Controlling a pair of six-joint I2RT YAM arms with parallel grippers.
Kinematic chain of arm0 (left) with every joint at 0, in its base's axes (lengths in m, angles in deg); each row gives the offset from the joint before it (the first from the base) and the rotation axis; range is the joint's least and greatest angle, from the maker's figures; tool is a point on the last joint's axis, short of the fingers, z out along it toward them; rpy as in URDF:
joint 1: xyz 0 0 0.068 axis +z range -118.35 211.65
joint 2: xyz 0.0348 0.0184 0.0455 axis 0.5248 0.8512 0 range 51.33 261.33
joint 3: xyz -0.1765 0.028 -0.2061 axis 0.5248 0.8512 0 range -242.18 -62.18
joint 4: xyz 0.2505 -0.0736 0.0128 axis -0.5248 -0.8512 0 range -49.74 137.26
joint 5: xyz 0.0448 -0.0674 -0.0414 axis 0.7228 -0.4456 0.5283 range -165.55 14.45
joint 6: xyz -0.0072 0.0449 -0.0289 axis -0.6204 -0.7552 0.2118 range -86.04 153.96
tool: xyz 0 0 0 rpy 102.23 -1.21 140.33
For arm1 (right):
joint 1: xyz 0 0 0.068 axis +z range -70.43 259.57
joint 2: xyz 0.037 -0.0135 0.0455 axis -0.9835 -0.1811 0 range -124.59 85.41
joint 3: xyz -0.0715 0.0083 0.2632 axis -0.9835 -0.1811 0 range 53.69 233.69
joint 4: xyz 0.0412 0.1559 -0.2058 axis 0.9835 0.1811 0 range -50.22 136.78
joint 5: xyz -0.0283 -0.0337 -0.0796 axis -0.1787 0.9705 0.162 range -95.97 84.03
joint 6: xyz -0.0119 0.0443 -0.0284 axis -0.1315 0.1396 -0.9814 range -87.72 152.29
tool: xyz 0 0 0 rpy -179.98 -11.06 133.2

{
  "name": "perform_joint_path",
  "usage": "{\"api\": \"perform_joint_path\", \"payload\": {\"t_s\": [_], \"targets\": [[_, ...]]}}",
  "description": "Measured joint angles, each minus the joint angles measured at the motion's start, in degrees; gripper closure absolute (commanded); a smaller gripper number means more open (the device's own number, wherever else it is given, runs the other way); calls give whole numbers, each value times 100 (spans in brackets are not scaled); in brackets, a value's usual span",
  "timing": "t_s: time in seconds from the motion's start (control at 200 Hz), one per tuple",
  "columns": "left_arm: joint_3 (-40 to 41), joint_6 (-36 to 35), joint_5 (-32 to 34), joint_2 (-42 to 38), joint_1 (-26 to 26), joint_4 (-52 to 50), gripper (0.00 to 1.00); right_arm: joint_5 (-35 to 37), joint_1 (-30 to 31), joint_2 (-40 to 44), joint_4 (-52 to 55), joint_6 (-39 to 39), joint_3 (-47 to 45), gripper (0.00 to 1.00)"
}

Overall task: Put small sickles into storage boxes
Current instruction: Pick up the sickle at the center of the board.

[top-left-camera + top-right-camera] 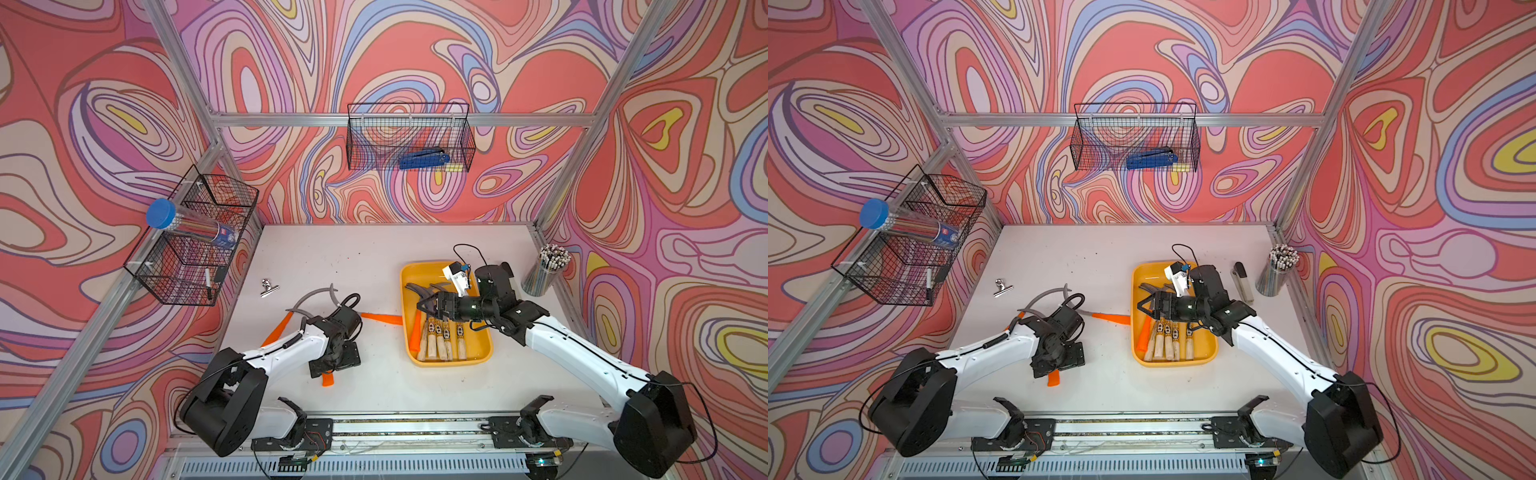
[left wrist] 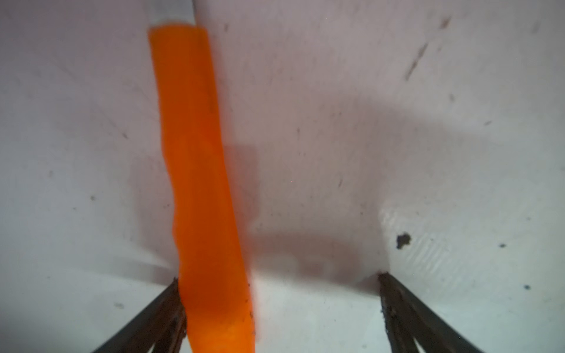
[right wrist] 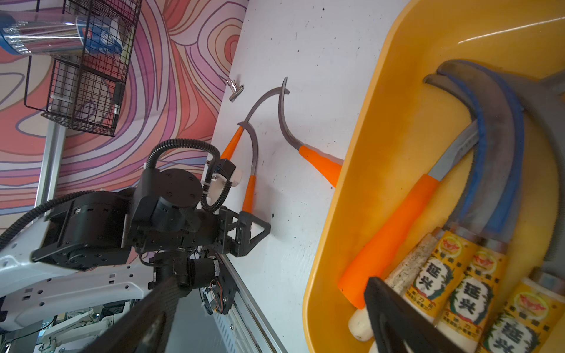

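Your tabletop carries the yellow tray right of centre, holding several sickles. Three orange-handled sickles lie left of it. The right fingers are spread over the tray, and the left fingers are spread around one orange handle.

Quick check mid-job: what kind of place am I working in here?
Probably a lab robot test cell, not a real workshop: an aluminium frame, swirl-printed wall panels, and wire baskets hung on it around a white table.

The place is a robotics lab test cell. An aluminium profile frame and swirl-printed wall panels enclose a white tabletop.
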Motion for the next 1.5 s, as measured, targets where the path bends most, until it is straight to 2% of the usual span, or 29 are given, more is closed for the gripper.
{"api": "perform_joint_path", "payload": {"t_s": [0.175,0.26,0.3,0.341,0.416,0.601,0.751,0.831,1.082,1.497], "targets": [[203,321,162,-127,-271,122,18,-39,0,-39,-175,181,-81,2],[208,380,184,-125,-317,140,29,-44,2,-122,-256,225,-125,2],[208,391,195,-120,-334,138,30,-42,2,-162,-262,221,-125,2],[205,393,210,-118,-354,140,37,-11,7,-173,-245,201,-125,2],[195,396,243,-103,-404,136,39,111,11,-140,-216,188,-125,2],[184,505,361,-87,-490,83,73,332,11,151,-232,214,-125,2],[179,562,413,-83,-511,33,75,380,11,120,-212,186,-116,2],[153,590,490,-42,-588,13,80,382,11,4,-205,149,-90,2],[-50,691,619,181,-931,-92,81,389,11,-415,-264,146,-74,2],[-236,728,188,131,-1163,-439,79,398,11,-562,-330,177,-9,2]]}}
